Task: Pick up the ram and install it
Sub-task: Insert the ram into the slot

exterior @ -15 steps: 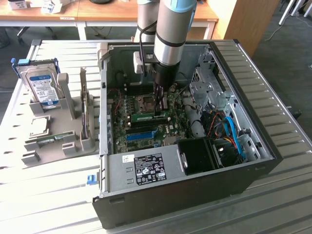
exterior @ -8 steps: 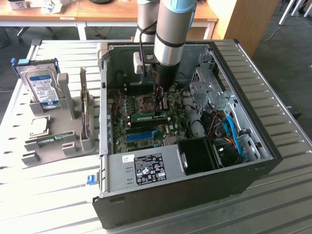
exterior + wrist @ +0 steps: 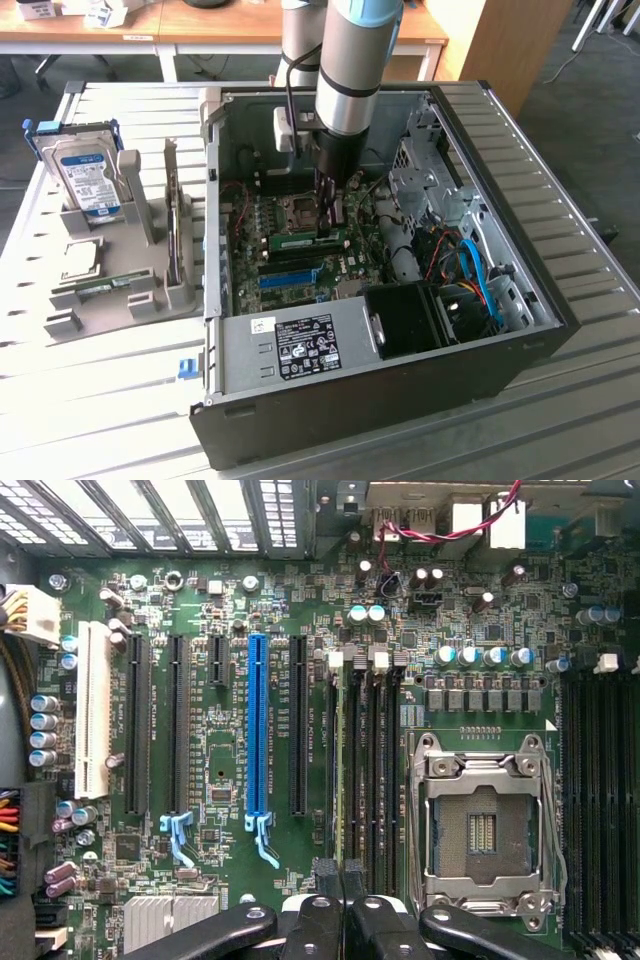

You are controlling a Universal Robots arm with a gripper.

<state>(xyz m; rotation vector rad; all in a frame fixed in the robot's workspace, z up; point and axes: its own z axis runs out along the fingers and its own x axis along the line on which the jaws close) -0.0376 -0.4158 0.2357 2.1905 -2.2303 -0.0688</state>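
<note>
The ram (image 3: pixel 300 241) is a thin green stick standing on edge in a black memory slot on the motherboard (image 3: pixel 345 265), beside the CPU socket (image 3: pixel 297 208). In the wrist view the ram (image 3: pixel 337 770) is edge-on, a narrow line running down its slot to the fingertips. My gripper (image 3: pixel 329 218) reaches straight down into the open computer case (image 3: pixel 520 350) and sits over the end of the ram toward the exterior view's right. Its fingers (image 3: pixel 327 878) are shut together at the stick's top edge. Whether they pinch the ram I cannot tell.
A grey holder (image 3: pixel 150 290) at the exterior view's left carries a silver hard drive (image 3: pixel 85 175) and another green stick (image 3: pixel 105 287). Inside the case are the power supply (image 3: pixel 300 345), a black fan shroud (image 3: pixel 405 320), a drive cage (image 3: pixel 425 175) and loose cables (image 3: pixel 470 265). A blue slot (image 3: pixel 258 720) lies near the memory slots.
</note>
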